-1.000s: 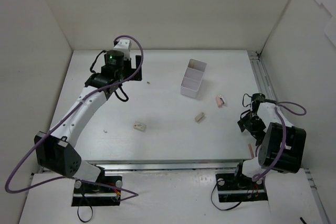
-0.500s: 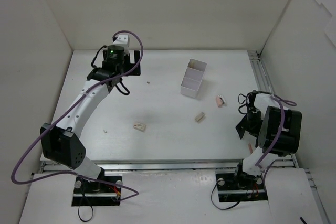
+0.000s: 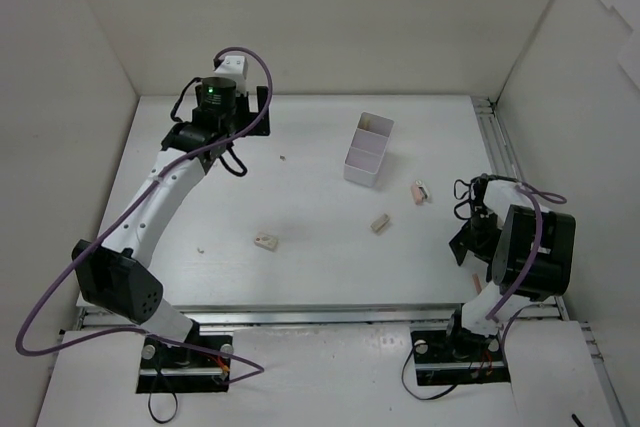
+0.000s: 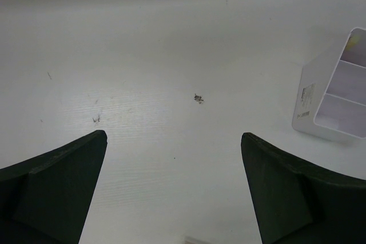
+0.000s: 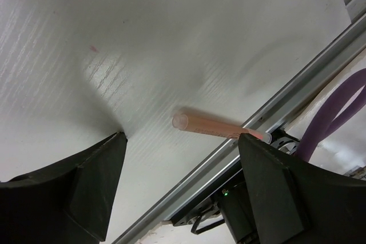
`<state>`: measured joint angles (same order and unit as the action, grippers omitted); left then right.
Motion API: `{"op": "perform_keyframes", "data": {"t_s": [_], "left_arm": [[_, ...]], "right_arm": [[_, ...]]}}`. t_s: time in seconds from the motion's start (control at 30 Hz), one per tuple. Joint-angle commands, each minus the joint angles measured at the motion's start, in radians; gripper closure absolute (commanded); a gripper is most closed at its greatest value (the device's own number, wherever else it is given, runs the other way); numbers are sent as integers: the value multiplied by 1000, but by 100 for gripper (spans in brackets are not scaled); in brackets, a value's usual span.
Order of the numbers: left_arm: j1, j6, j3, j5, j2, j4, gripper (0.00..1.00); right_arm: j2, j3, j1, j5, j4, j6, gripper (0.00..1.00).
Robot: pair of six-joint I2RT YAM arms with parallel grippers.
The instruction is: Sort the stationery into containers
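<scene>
The white divided box (image 3: 367,150) stands on the table at back centre and also shows in the left wrist view (image 4: 337,92). Two beige blocks (image 3: 266,241) (image 3: 380,223) and a pink piece (image 3: 418,191) lie loose on the table. An orange pen (image 5: 217,127) lies by the near right rail; a short bit of it shows in the top view (image 3: 475,282). My right gripper (image 5: 182,136) (image 3: 462,243) is open and empty, low over the table, with the pen just beyond its fingertips. My left gripper (image 4: 173,135) (image 3: 258,112) is open and empty at the back left.
A metal rail (image 5: 274,118) runs along the table's edge beside the pen. White walls enclose the table on three sides. A tiny dark speck (image 4: 198,98) lies ahead of my left gripper. Two tiny light bits (image 3: 283,157) (image 3: 201,245) lie on the left half.
My left gripper has shifted a little toward the back wall. My right wrist has turned but stayed low at the near right edge, over the orange pen. Nothing on the table has moved.
</scene>
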<state>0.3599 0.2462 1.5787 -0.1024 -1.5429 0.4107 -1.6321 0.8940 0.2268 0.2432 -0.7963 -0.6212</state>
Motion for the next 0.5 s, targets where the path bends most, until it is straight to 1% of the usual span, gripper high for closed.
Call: {"op": "perform_keyframes", "data": {"t_s": [0.0, 0.03, 0.17, 0.3, 0.47], "left_arm": [[14, -13, 41, -22, 50, -10, 0], [14, -12, 34, -29, 56, -10, 0], [14, -16, 14, -66, 95, -18, 0], [23, -39, 64, -109, 96, -4, 0], [24, -71, 128, -196, 66, 28, 0]], "right_arm": [[-20, -18, -3, 41, -31, -11, 25], [-29, -12, -1, 41, -32, -8, 30], [-40, -3, -3, 50, -23, -5, 39], [-66, 10, 0, 59, -26, -3, 44], [-124, 46, 20, 68, -27, 12, 48]]}}
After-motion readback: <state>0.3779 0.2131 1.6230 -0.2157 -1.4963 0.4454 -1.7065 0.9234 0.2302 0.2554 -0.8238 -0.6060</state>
